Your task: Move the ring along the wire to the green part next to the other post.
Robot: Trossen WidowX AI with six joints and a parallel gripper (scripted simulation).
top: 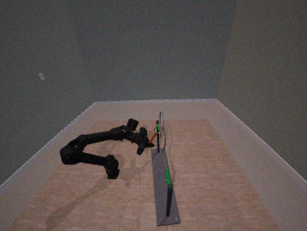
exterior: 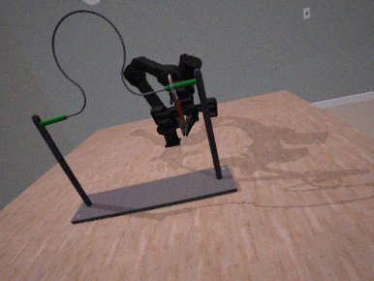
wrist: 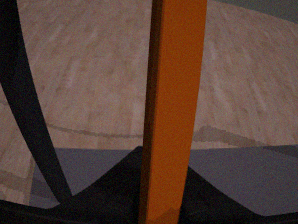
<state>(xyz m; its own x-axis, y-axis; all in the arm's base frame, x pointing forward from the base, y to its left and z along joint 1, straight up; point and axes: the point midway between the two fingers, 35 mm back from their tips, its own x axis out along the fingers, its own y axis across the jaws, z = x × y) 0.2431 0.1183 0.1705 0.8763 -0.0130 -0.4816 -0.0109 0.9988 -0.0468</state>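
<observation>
The orange handle (top: pixel 152 138) (exterior: pixel 179 110) (wrist: pixel 173 110) slopes down from the green part (top: pixel 157 127) (exterior: pixel 181 85) of the wire next to one post (top: pixel 158 139) (exterior: pixel 208 126). The thin ring (exterior: pixel 170 81) at its top is around that green part. My gripper (top: pixel 149 141) (exterior: pixel 183 124) is shut on the handle's lower section; in the wrist view the handle runs straight up between the dark fingers. The other green part (top: pixel 168 176) (exterior: pixel 53 119) sits at the other post (top: pixel 169 199) (exterior: pixel 60 160). The thin grey wire (exterior: pixel 87 15) loops high between them.
Both posts stand on a long grey base plate (top: pixel 161 187) (exterior: pixel 145 194) (wrist: pixel 233 176) on the wooden floor. A dark curved bar (wrist: pixel 27 96) crosses the left of the wrist view. The arm's base (top: pixel 71 153) sits to the side of the plate.
</observation>
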